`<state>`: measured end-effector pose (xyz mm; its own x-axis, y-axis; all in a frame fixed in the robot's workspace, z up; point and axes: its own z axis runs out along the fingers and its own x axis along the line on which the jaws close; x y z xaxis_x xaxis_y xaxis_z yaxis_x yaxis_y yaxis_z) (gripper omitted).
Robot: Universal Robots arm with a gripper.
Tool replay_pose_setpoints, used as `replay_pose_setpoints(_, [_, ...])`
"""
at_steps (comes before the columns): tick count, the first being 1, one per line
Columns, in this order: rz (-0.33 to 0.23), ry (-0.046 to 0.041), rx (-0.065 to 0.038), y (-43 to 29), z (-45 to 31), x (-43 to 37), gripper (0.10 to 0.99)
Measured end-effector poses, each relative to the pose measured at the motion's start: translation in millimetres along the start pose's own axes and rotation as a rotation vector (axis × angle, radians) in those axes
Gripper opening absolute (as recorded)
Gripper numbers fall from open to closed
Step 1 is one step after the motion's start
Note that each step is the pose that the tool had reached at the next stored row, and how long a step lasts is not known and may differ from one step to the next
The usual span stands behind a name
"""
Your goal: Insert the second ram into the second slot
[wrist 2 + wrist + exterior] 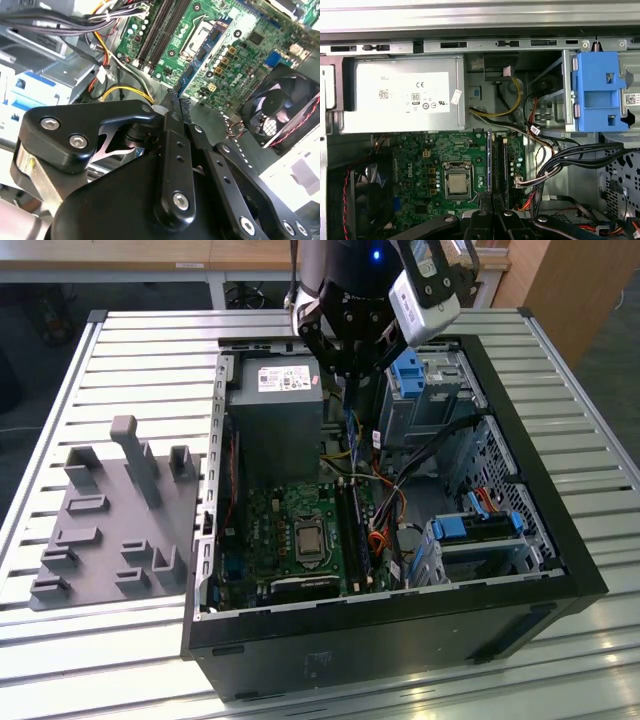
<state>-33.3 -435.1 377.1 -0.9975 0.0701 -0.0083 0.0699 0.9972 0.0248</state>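
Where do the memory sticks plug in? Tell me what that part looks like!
Inside the open computer case lies a green board with a shiny square chip socket. Right beside that socket run the memory slots. Unlike the bendy cables on their other side, they are long, thin, straight black strips.

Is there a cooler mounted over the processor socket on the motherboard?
No, in the first wrist view the processor socket sits bare on the motherboard, its square metal lid uncovered.
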Motion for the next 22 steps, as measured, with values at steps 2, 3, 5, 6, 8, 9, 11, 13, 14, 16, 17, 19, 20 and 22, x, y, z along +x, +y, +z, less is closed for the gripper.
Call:
replay_pose_setpoints(2, [0.007,-0.0002,0.000,0.0,1.5,0.0,0.122])
replay_pose_setpoints(3, [0.007,-0.0002,0.000,0.0,2.3,0.0,0.122])
replay_pose_setpoints(5, [0.007,-0.0002,0.000,-0.1,4.0,0.1,0.122])
replay_pose_setpoints(6, [0.007,-0.0002,0.001,-0.1,4.8,0.0,0.122])
replay_pose_setpoints(8, [0.007,-0.0002,0.001,-0.1,6.1,0.0,0.122])
replay_pose_setpoints(9, [0.007,-0.0002,0.001,-0.1,6.5,0.1,0.122])
replay_pose_setpoints(11, [0.007,-0.0004,0.003,-0.2,7.1,0.1,0.122])
replay_pose_setpoints(13, [0.007,-0.0006,0.006,-0.2,7.8,0.1,0.122])
replay_pose_setpoints(14, [0.007,-0.0006,0.006,-0.2,8.3,0.1,0.122])
replay_pose_setpoints(16, [0.007,-0.0007,0.007,-0.3,9.8,0.1,0.122])
replay_pose_setpoints(17, [0.007,-0.0007,0.007,-0.3,10.7,0.1,0.122])
replay_pose_setpoints(19, [0.007,-0.0007,0.007,-0.3,12.5,0.1,0.122])
replay_pose_setpoints(20, [0.007,-0.0007,0.007,-0.3,13.4,0.1,0.122])
replay_pose_setpoints(22, [0.007,-0.0006,0.007,-0.4,15.0,0.1,0.122])
